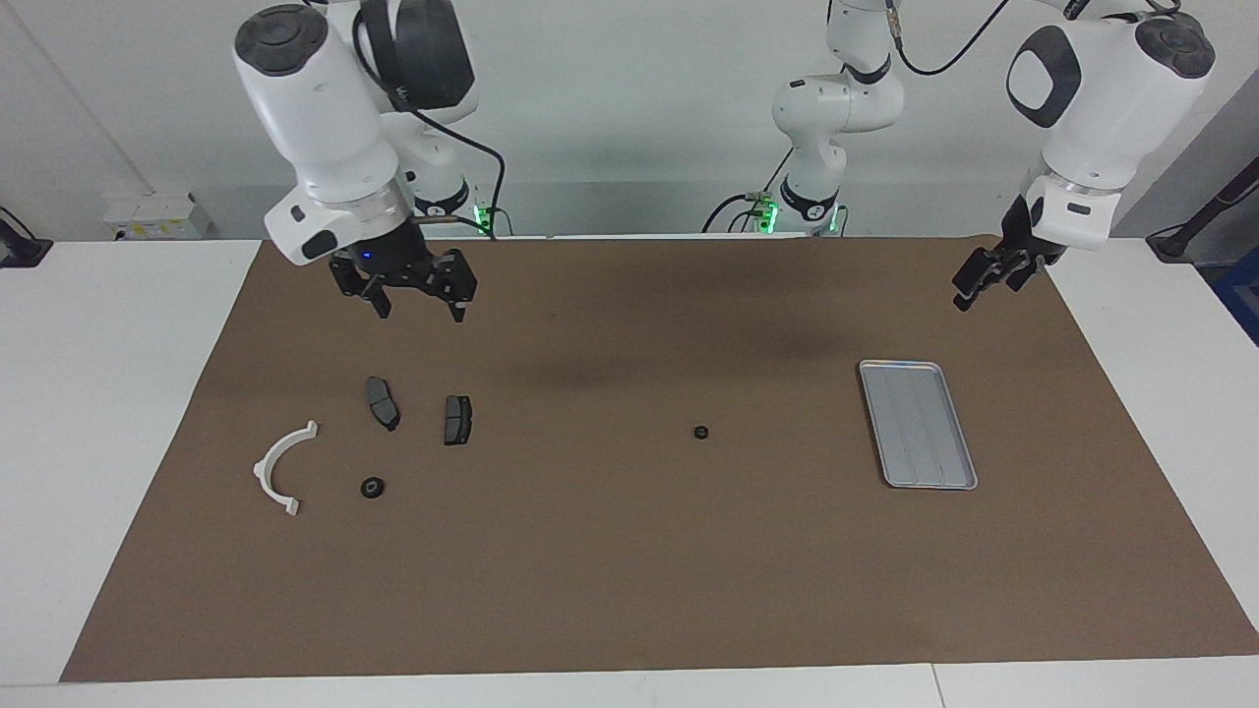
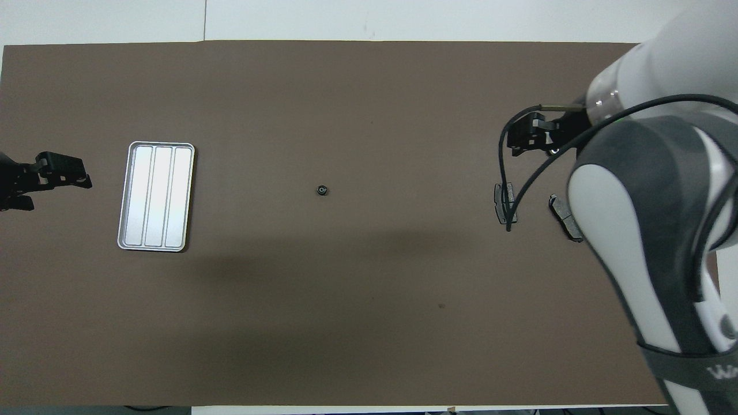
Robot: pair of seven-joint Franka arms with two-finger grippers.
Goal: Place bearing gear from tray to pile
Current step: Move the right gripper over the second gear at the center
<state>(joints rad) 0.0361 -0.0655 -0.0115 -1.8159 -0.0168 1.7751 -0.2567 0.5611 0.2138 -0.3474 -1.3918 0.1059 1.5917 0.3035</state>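
Hovering open claws [image 1: 420,303], bare tray [image 1: 919,424]

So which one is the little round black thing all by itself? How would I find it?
Start at the silver tray near the left arm's end of the brown mat. Go along the mat toward the white arc bracket; partway sits a tiny black ring. It lies alone on bare mat, while the other ring sits beside the bracket and dark plates.

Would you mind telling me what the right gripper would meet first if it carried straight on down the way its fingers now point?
Probably just the brown mat. The right gripper, open and empty, points down at bare mat near the two brake pads; its height makes the exact spot uncertain.
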